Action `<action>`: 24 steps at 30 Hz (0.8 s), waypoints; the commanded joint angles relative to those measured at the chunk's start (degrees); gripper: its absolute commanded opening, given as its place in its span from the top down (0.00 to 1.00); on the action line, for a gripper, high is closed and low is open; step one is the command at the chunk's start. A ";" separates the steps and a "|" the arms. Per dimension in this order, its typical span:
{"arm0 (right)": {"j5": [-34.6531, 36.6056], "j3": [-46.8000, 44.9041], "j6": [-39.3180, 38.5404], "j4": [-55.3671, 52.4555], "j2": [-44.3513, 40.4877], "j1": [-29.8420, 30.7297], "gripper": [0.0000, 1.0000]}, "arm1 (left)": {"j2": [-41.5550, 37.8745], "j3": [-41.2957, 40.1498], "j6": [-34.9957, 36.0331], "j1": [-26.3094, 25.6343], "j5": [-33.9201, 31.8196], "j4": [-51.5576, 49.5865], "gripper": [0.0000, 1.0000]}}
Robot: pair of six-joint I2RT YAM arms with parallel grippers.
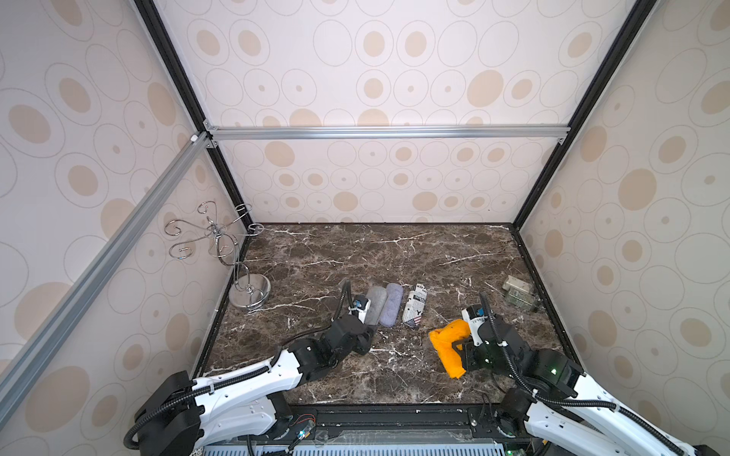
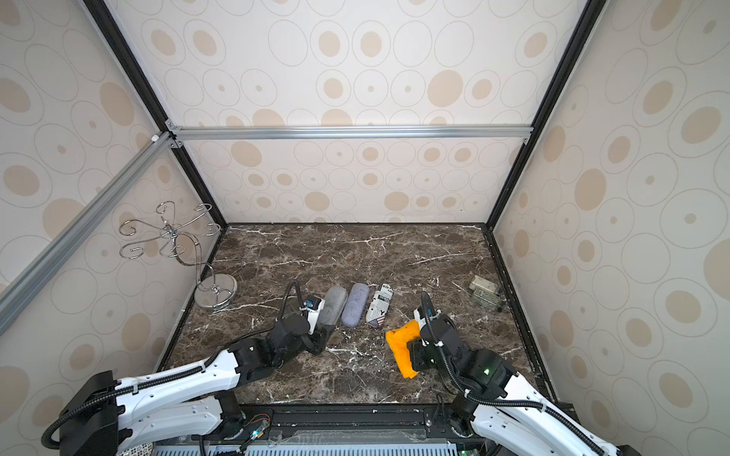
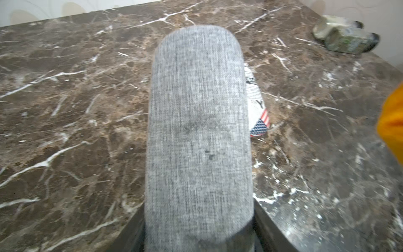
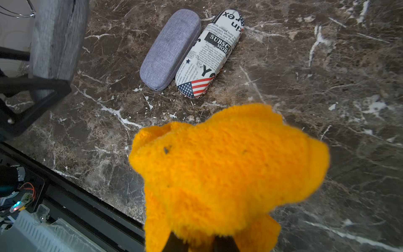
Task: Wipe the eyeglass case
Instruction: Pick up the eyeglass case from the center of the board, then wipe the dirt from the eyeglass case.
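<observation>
A grey fabric eyeglass case has its near end between the black fingers of my left gripper, which is shut on it. In the right wrist view the grey case looks raised off the marble. My right gripper is shut on a fluffy orange cloth, to the right of the cases and apart from them. The cloth hides most of its fingers.
A lavender case and a newspaper-print case lie side by side right of the grey one. A wire stand is at the left wall. Two greenish bottles lie by the right wall.
</observation>
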 commanded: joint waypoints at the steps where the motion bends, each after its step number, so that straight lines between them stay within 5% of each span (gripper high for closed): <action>1: 3.64 4.08 0.21 -4.14 0.98 0.31 1.00 | 0.44 -2.94 -2.75 -5.38 0.01 8.05 0.53; 4: 5.02 7.54 0.52 -7.47 4.83 0.32 1.00 | 3.88 -5.66 -4.20 -11.00 -0.28 17.85 0.52; 11: 2.42 11.19 -1.05 -4.14 8.98 0.30 1.00 | 18.05 0.93 -1.56 -20.81 -1.62 22.99 0.52; 24: -2.53 14.92 -6.95 -4.20 17.79 0.30 1.00 | 24.44 2.54 3.34 -22.70 5.23 29.60 0.53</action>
